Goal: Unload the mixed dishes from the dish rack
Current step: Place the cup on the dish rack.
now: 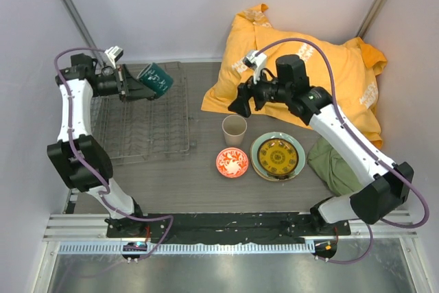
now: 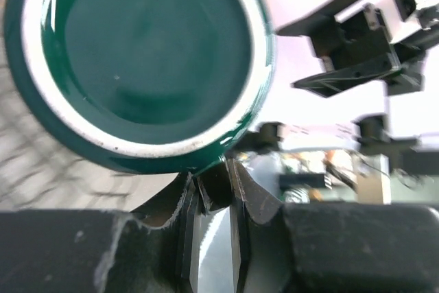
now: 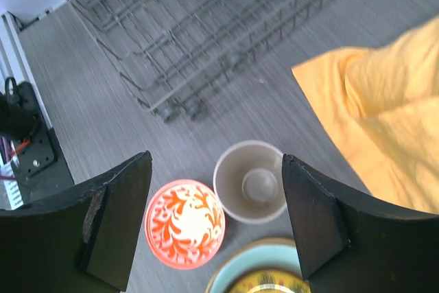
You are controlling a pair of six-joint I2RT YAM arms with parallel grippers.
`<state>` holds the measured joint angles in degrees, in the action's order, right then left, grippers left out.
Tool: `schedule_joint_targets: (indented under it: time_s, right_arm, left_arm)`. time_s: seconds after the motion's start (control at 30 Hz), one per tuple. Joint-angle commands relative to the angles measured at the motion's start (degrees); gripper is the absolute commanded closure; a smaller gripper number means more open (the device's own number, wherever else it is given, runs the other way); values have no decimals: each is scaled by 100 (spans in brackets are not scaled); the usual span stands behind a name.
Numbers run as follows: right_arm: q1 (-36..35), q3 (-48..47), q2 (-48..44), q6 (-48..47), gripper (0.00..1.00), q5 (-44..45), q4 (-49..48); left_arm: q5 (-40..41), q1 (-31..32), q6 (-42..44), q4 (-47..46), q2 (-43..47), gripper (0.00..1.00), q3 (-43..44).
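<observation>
My left gripper (image 1: 134, 86) is shut on the dark green mug (image 1: 156, 79) and holds it above the back of the grey wire dish rack (image 1: 140, 125). In the left wrist view the mug (image 2: 137, 53) fills the top left, its handle pinched between the fingers (image 2: 241, 190). My right gripper (image 1: 240, 106) is open and empty above the beige cup (image 1: 234, 130). The cup (image 3: 250, 182), the white-and-red bowl (image 3: 184, 223) and the pale green plate (image 3: 254, 276) lie below it. The yellow-and-dark plate (image 1: 278, 156) sits on the green plate (image 1: 259, 162). The bowl (image 1: 232, 162) stands left of them.
An orange cloth (image 1: 302, 73) lies at the back right. A green cloth (image 1: 333, 162) lies right of the plates. White walls close in on both sides. The rack (image 3: 199, 25) holds no dishes that I can see.
</observation>
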<state>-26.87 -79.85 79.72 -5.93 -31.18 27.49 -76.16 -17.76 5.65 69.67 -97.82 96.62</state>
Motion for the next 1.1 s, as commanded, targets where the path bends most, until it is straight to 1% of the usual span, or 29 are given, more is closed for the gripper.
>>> schedule_joint_targets:
  time_s: [0.0, 0.03, 0.07, 0.1, 0.13, 0.17, 0.27, 0.33, 0.47, 0.5, 0.53, 0.6, 0.63, 0.7, 0.73, 0.8, 0.97, 1.03, 1.07]
  right_arm:
    - [-265, -363, 192, 417, 19, 366, -937]
    - [-309, -399, 280, 409, 19, 402, -1025]
    - [-327, -443, 315, 383, 19, 446, -1061]
    - [-388, -539, 342, 356, 19, 542, -1087]
    - [-406, -583, 394, 304, 19, 604, -1113]
    - [-433, -645, 473, 277, 19, 656, -1122]
    - [-512, -908, 719, 189, 19, 745, -1000]
    - [-564, -918, 799, 189, 19, 771, -938]
    - [-661, -891, 904, 66, 19, 859, -859]
    - [-687, -900, 922, 49, 19, 868, -789]
    - [-705, -900, 922, 14, 19, 868, -754]
    - [-705, -874, 905, -22, 19, 859, -701]
    - [-714, -848, 896, -31, 19, 877, -683]
    - [-723, -751, 861, -39, 19, 894, -666]
    - [-723, -716, 852, -48, 18, 903, -666]
    - [-732, -672, 843, -66, 18, 903, -604]
    - [-784, -672, 852, -66, 18, 912, -578]
    - [-802, -689, 861, -74, 18, 929, -560]
    - [-811, -698, 869, -75, 18, 947, -560]
  left_arm:
    - [-1224, 325, -495, -261, 9, 100, 471]
    - [-1330, 421, -477, -200, -78, 100, 594]
    - [-1444, 457, -320, 131, -131, 100, 665]
    - [-1759, 518, -67, 413, -193, 100, 770]
    - [-1884, 536, 214, 834, -350, 100, 971]
    - [-1911, 563, 383, 986, -369, 100, 1008]
    - [-1710, 624, 402, 1004, -395, 100, 1034]
    - [-1508, 642, 393, 1022, -431, 100, 1052]
    - [-893, 677, 341, 1022, -431, 100, 1175]
    - [-709, 669, 332, 1014, -422, 100, 1227]
    - [-263, 695, 279, 953, -361, 100, 1228]
    - [274, 677, 121, 611, -212, 100, 1114]
    - [851, 677, 16, 435, 15, 100, 1018]
    - [1452, 686, -64, 14, 227, 100, 781]
    - [1907, 686, -12, -14, 315, 100, 736]
    - [2349, 695, 303, 186, 413, 100, 823]
    - [3430, 756, 744, 354, 457, 100, 929]
    - [3861, 922, 963, 389, 492, 100, 920]
    - [4229, 984, 1016, 372, 518, 100, 885]
